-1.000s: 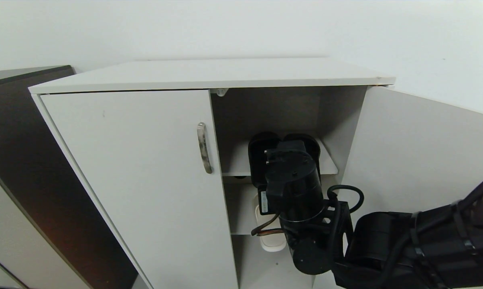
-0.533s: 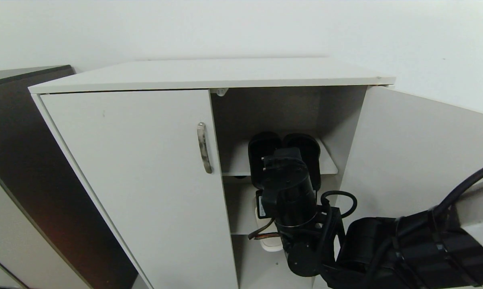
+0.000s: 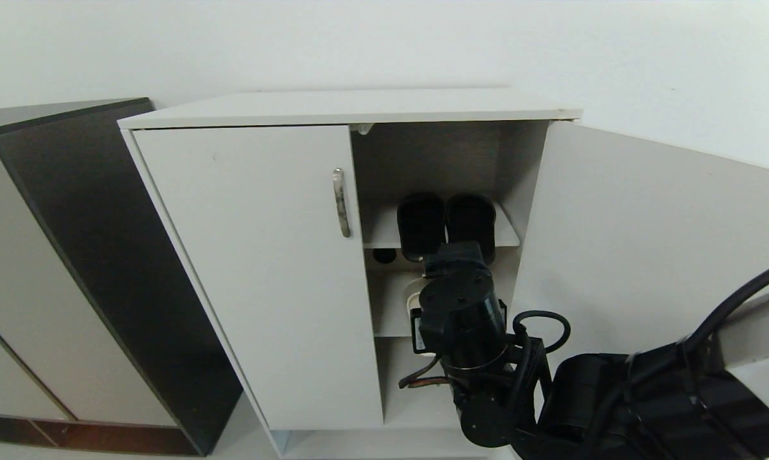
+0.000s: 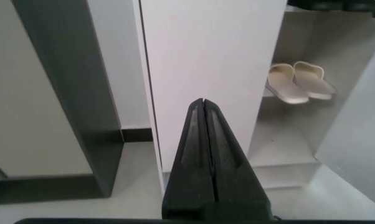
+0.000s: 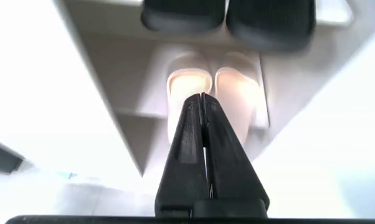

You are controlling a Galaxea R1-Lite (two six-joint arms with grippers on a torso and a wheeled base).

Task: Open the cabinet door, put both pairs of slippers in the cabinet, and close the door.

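Observation:
The white cabinet (image 3: 352,105) has its right door (image 3: 621,255) swung open and its left door (image 3: 263,268) closed. A black pair of slippers (image 3: 446,222) sits on the upper shelf, also seen as black slippers (image 5: 228,15). A white pair of slippers (image 5: 215,87) lies on the middle shelf, also seen as white slippers (image 4: 299,81). My right gripper (image 5: 203,99) is shut and empty, just outside the opening, in line with the white pair. My left gripper (image 4: 203,102) is shut and empty, low in front of the closed left door.
A dark grey cabinet (image 3: 97,255) stands a little apart from the white cabinet's left side. The closed door carries a metal handle (image 3: 341,203). The lowest compartment (image 4: 281,149) holds nothing. Pale floor (image 4: 137,186) lies in front.
The head camera has pulled back, so the cabinet looks smaller and more of the dark cabinet shows. My right gripper has dropped from the black slippers' shelf to the middle shelf.

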